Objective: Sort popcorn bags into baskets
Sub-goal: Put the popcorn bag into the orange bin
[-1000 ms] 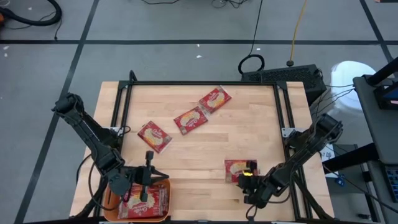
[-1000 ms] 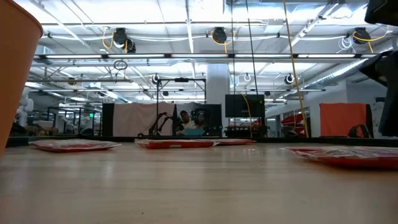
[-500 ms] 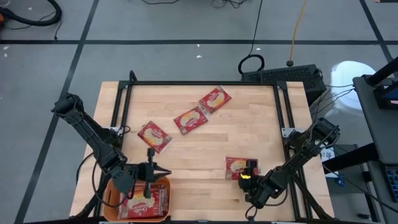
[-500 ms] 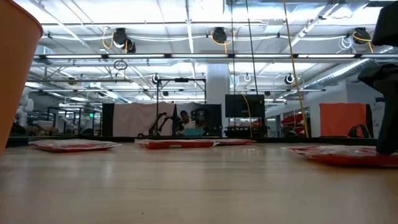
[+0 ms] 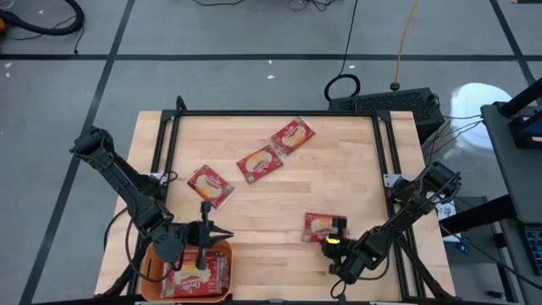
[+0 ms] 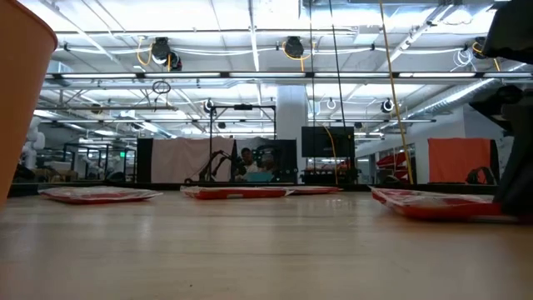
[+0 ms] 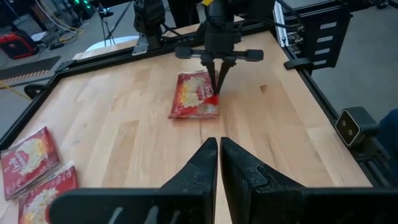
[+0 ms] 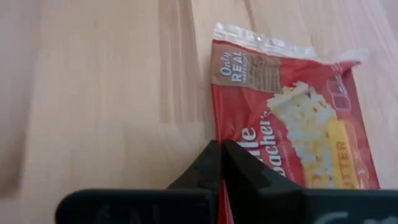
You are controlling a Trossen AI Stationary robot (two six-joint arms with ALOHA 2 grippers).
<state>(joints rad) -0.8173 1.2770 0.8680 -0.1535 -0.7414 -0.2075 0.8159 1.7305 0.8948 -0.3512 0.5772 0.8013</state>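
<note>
A red popcorn bag lies flat on the wooden table at the near right, and my right gripper is shut on its edge. Three more popcorn bags lie flat toward the table's left and far side. The orange basket stands at the near left corner with several bags in it. My left gripper is shut and empty. It hangs over the basket's far rim and points toward the right arm. My right gripper pinches the popcorn bag's long edge on the side facing the table's near edge, between its two fingers. The fingers slant down onto it from the near right. The rest of the bag lies on the table.
A black frame runs around the table's work area. The orange basket's wall fills the low view's left edge. Bare wood lies between the basket and the held bag. People and equipment show far behind the table.
My right gripper has come down a little onto the near-right bag. That bag has slid a short way toward the table's left edge and still lies on the wood.
</note>
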